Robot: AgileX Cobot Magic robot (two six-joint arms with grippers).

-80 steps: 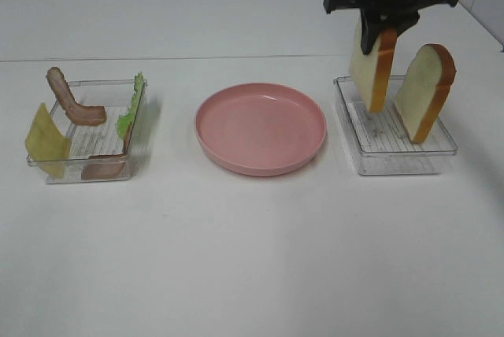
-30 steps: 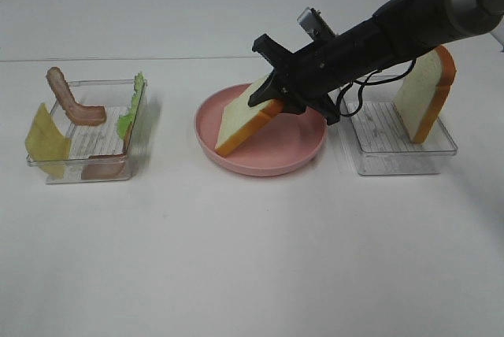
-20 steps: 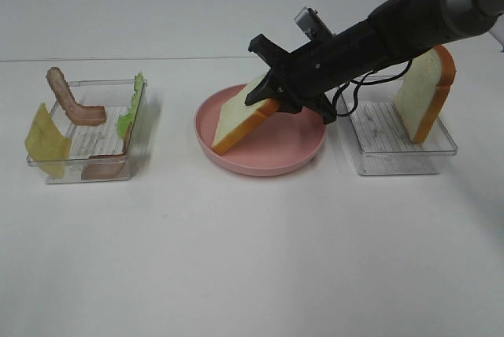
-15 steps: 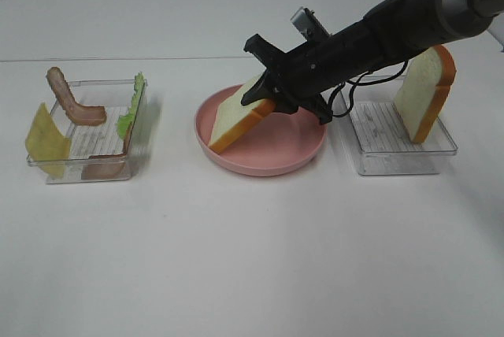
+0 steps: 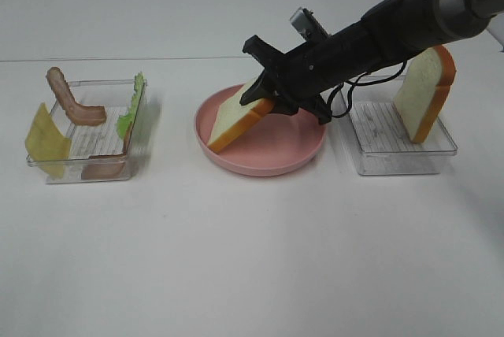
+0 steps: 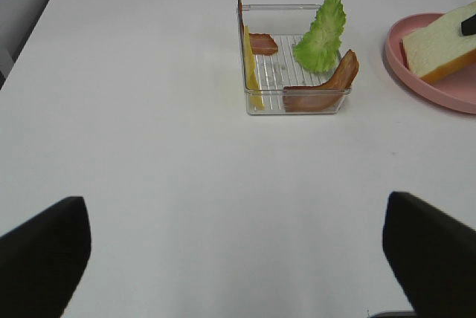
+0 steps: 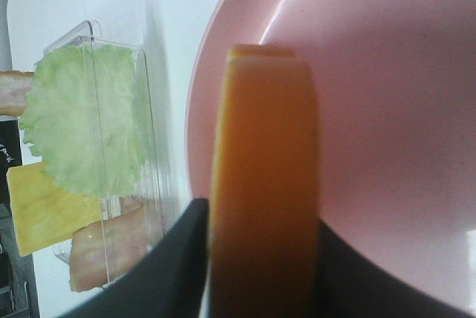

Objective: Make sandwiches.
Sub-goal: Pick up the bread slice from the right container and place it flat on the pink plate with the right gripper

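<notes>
The bench [image 5: 236, 258] is white. The plate [image 5: 272, 157] is pink. The bread slice [image 5: 233, 119] is white with an orange-brown crust. The lettuce [image 5: 132, 105] is green, the cheese [image 5: 46, 142] yellow, the bacon [image 5: 69, 101] brown-pink, the pincer [image 5: 266, 93] black.

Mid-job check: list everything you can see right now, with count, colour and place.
table: 1, white, under everything
plate: 1, pink, middle of the table
left tray: 1, clear, left of the plate
right tray: 1, clear, right of the plate
held slice: 1, white with orange-brown crust, tilted over the plate
other slice: 1, same colours, upright in the right tray
cheese: 1, yellow, leaning at the left tray's outer side
bacon: 2, brown-pink, left tray, one at the back and one at the front
lettuce: 1, green, left tray, plate side
right claw: 1, black, shut on the held slice
left claw: 1, black, open, over bare table
</notes>
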